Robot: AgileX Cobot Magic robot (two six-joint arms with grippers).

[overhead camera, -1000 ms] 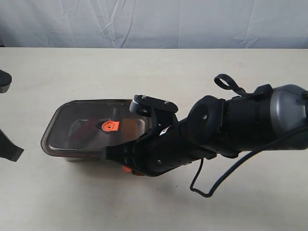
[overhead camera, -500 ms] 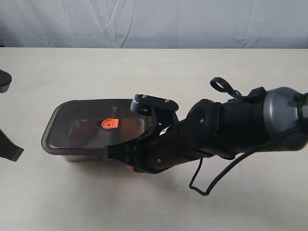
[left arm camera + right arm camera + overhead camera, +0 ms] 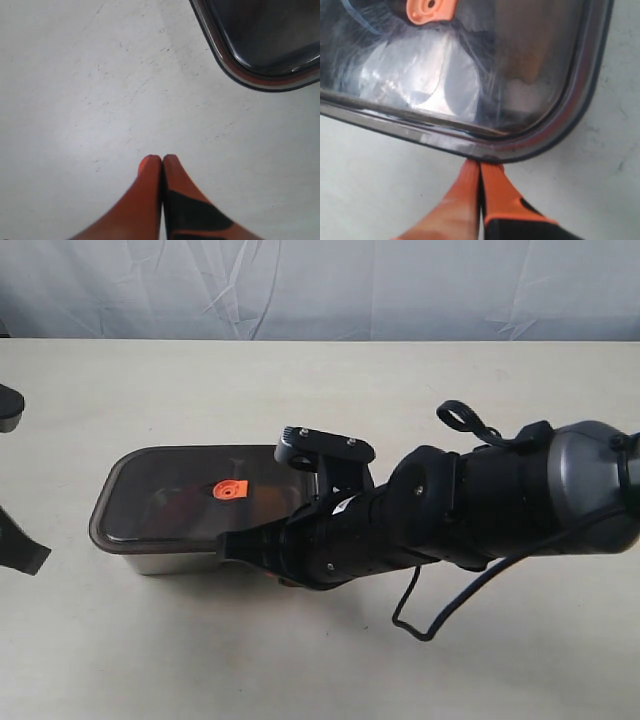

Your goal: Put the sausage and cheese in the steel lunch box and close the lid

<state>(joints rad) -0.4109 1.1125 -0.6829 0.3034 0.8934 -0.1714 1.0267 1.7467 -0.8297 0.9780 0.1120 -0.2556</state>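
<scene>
The dark smoky lid [image 3: 180,475] lies flat on the steel lunch box [image 3: 165,561], its orange valve [image 3: 229,490] near the middle. In the right wrist view my right gripper [image 3: 481,162] is shut, with nothing between the fingers. Its orange tips touch the lid's [image 3: 495,75] rim near a rounded corner. A dull yellow-brown patch [image 3: 532,55] shows through the lid and may be the cheese. I cannot make out the sausage. My left gripper [image 3: 162,157] is shut over bare table, apart from a corner of the lid [image 3: 260,40].
The right arm [image 3: 480,505] reaches across the table [image 3: 320,380] from the right and hides the box's right end. Its cable [image 3: 420,625] loops below it. A wrinkled white backdrop [image 3: 320,285] closes the far side.
The lid's near edge has moved back over the box, whose steel side now shows below it. The right gripper shifted slightly away and its orange fingers vanished under the arm. The left arm stayed still.
</scene>
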